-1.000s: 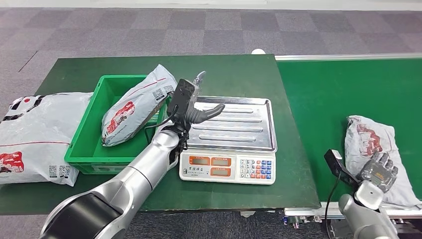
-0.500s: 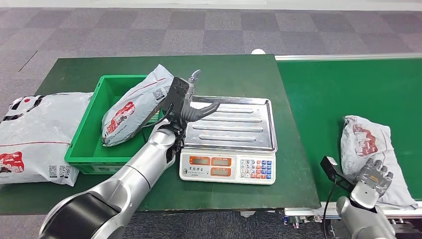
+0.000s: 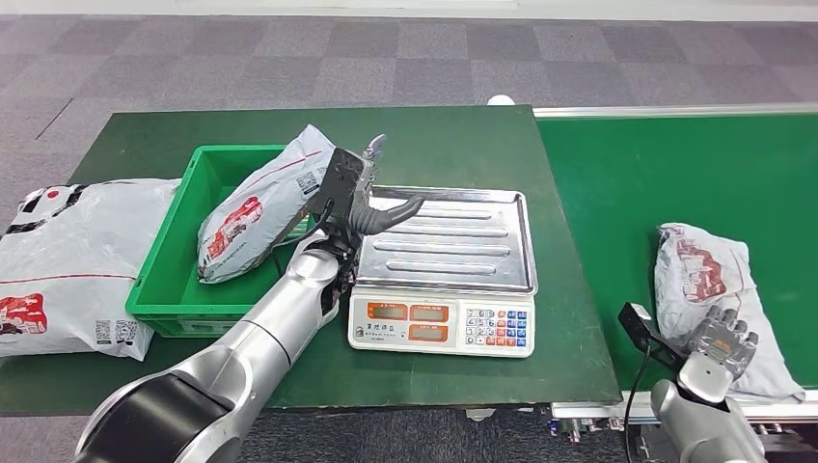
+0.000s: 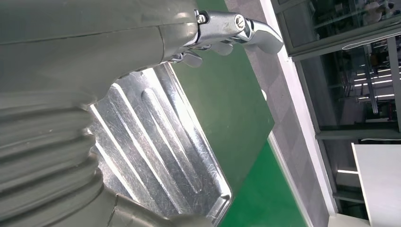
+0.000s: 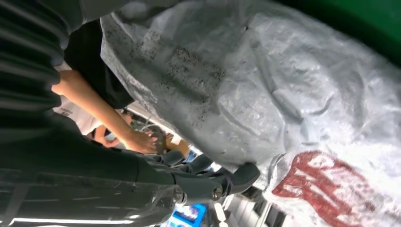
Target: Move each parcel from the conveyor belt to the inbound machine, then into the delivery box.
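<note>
Grey parcel bears red print, unreadable.

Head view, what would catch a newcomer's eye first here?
Probably the left hand raised between the green crate and the scale's steel tray, with a grey parcel propped on the crate's rim. Next, the right hand resting on a parcel on the conveyor belt.

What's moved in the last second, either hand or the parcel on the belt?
The belt parcel has shifted left along the conveyor belt, and the right hand went left with it, staying on its near end. The left hand edged slightly left beside the crate parcel. Crate, scale and table parcel unchanged.
</note>
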{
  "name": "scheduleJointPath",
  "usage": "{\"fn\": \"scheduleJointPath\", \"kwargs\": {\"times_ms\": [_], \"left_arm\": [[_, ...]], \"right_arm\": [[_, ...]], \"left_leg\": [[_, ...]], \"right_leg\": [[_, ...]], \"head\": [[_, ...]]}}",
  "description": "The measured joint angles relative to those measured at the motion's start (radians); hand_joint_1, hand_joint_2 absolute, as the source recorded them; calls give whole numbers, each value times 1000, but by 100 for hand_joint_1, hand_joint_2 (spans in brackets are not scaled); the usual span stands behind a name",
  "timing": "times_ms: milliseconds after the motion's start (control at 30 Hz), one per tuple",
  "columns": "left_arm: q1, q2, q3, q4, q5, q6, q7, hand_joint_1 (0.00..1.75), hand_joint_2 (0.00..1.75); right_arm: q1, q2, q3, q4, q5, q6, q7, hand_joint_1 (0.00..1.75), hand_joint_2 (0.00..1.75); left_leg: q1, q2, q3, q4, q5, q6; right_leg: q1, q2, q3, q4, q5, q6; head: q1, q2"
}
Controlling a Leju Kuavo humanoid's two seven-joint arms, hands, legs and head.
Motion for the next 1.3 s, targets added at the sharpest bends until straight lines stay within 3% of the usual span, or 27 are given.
{"fn": "scheduleJointPath", "kwargs": {"times_ms": [67, 167, 200, 300, 333, 533, 933, 1300], "left_arm": [[0, 2, 1, 0, -9, -7, 0, 0, 175], [2, 7, 4, 0, -23, -16, -3, 0, 175], [3, 9, 6, 0, -25, -18, -5, 0, 175], [4, 14, 16, 0, -32, -19, -9, 0, 175], [5, 15, 19, 0, -34, -19, -9, 0, 175], [10, 18, 27, -1, -41, -19, -9, 0, 175], [24, 25, 48, -10, -54, -16, -9, 0, 175], [26, 33, 64, -16, -68, -4, -10, 0, 175]], "right_arm": [[0, 4, -19, -7, -83, 56, -101, 0, 175], [4, 14, -81, -32, -276, 173, -318, 0, 175], [8, 17, -102, -41, -332, 208, -374, 14, 175], [24, 26, -135, -68, -405, 255, -435, 145, 175], [29, 28, -138, -76, -401, 253, -426, 175, 175], [51, 35, -133, -120, -350, 234, -359, 175, 175], [54, 35, -71, -150, -361, 211, -346, 175, 175], [96, 43, -14, -328, -365, 71, -312, 175, 175]], "left_leg": [[1, 0, 1, 0, 0, 0], [1, 1, 3, 0, -1, 0], [1, 2, 4, 0, -1, 0], [1, 2, 5, 0, -1, 0], [1, 2, 5, 0, 0, 0], [1, 1, 5, 0, 1, 1], [1, 1, 4, 0, 0, 1], [1, 1, 3, 0, 0, 1]], "right_leg": [[1, 0, 1, 0, 0, 0], [1, 1, 3, -1, 0, 0], [1, 2, 3, -1, 0, 0], [1, 2, 4, -1, 0, 1], [1, 2, 4, -1, 0, 1], [1, 0, 5, -1, 1, 1], [1, 0, 4, -1, 1, 1], [1, 0, 4, -1, 1, 1]], "head": [[0, 0], [0, 0], [0, 0], [0, 0], [0, 0], [0, 0], [0, 0], [0, 0]]}}
